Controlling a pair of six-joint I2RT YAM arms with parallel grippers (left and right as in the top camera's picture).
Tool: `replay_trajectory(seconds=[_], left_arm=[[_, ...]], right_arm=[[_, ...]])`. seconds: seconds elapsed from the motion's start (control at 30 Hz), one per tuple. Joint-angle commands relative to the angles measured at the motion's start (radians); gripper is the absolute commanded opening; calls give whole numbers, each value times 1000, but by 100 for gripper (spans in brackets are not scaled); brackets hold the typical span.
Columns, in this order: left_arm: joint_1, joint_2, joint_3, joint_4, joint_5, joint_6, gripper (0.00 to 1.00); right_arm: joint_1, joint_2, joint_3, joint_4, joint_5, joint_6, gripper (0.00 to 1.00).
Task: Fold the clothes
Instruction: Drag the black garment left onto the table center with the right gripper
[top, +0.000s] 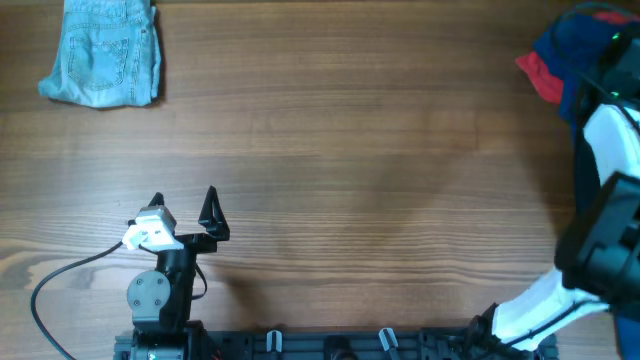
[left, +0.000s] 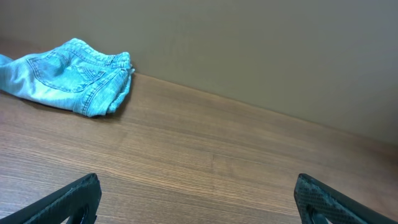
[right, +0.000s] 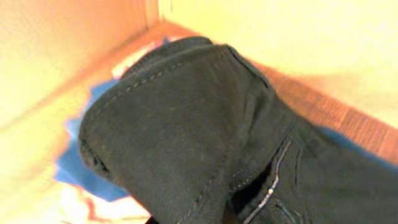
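The shorts (top: 100, 55) lie flat at the far left corner of the table (top: 350, 150). Their top is cut by the frame's edge. In the left wrist view they sit close to the wall (left: 249, 50), with a stitched pocket facing up. Nothing touches them.

The other clothes are piled at the far right edge. From overhead the blue garment (top: 575, 40) shows on top there and the red garment (top: 540, 75) pokes out on the side toward the table's middle. The right arm (top: 610, 150) reaches over this pile and hides much of it, the arm's own gripper included.

In the right wrist view the black garment (right: 186, 124) fills about half of the frame, humped up in a thick fold with seams and a zip showing. Blue cloth lies beneath it. A blurred light and reddish patch sits at the lower left corner. The right gripper's fingers are buried in cloth at the lower edge. They are pressed together, and the black garment bunches right into them, so they appear to pinch a fold of it.

The left gripper (top: 184, 200) is near the front edge on the left, well apart from the shorts, with its fingers spread wide and holding nothing. A cable (top: 60, 280) loops on the wood beside its base.

A broad stretch of table lies between the shorts and the pile.
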Motion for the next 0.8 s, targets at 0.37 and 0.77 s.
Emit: replay_trajectory(seconds=[0.37, 0.77], left_arm=[[7, -9, -2, -5, -10, 21, 100], [7, -9, -2, -5, -9, 21, 100]], right_arm=[[661, -78, -4, -106, -214, 23, 4], [1208, -65, -8, -251, -440, 76, 5]])
